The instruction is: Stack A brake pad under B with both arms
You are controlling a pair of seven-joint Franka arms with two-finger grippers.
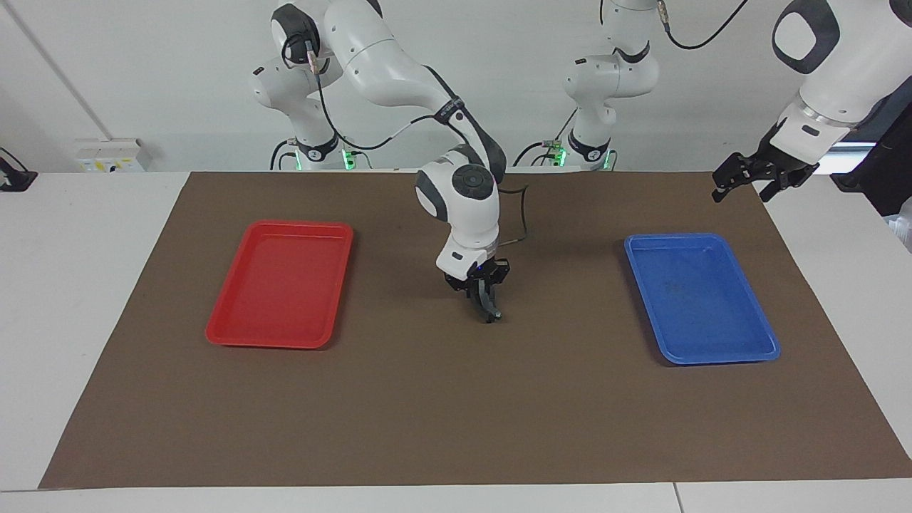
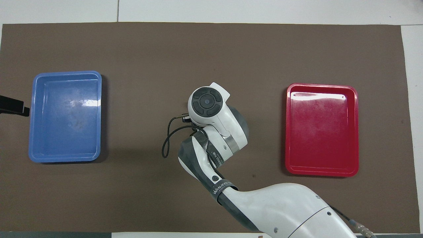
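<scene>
- Clock set on the desk (image 1: 456,427) as the robots face it, twelve pointing away from them.
- The left pincer (image 1: 748,187) hangs in the air over the brown mat's left side at about nine o'clock. Its fingers are spread and nothing is between them. That arm waits.
- At the clock's centre the right pincer (image 1: 486,305) points straight down, low over the mat. Its fingers are closed on a thin, dark, curved piece with a paler grey edge. By that strip I take it for B (image 1: 493,311), though it shows too small to be sure.
- From above, the right arm's wrist covers this spot entirely. Whether the piece's lower tip touches the mat, I cannot tell.
- B's long axis runs close to upright. One end is pinched between the fingers and the other points down at the mat, its curve bowing slightly toward the left arm's end.
- Level with it, the blue tray (image 1: 702,360) lies at nine o'clock and the red tray (image 1: 271,343) at three. Both are well apart from the pincer, with no pad in either.
- The A brake pad does not show in either view, so its place cannot be given.
- Handling, as a judgement: a brake pad is stiff and dense for its size, gritty rather than slick, and unlikely to break.
- Held by one end it will want to swing — a hold across the narrow width at mid-length would keep it level for laying flat onto A.
</scene>
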